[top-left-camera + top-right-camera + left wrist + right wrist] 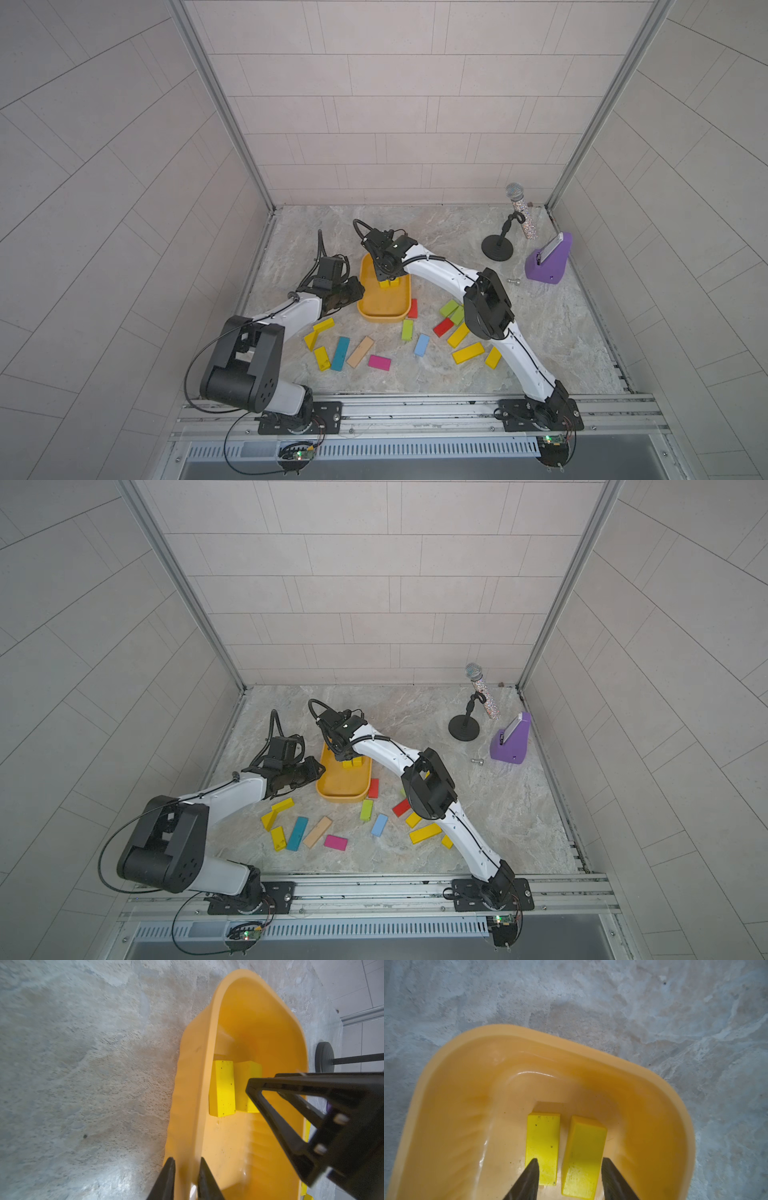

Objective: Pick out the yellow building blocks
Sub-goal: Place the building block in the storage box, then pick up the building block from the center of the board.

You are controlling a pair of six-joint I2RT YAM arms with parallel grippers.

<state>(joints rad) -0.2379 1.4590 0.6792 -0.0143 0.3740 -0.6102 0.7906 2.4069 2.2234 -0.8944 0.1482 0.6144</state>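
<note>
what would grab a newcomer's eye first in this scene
The orange-yellow tub left of centre on the marble table, with two yellow blocks lying side by side in it under the open right gripper. Next, the scatter of coloured blocks in front of it, and the glittery microphone at the back right.

Left arm (286, 309) extends from lower left to centre; left gripper (188, 1177) jaws narrowly apart. Right arm (436, 270) arches from lower right; right gripper (570, 1164) points down, jaws spread.
</note>
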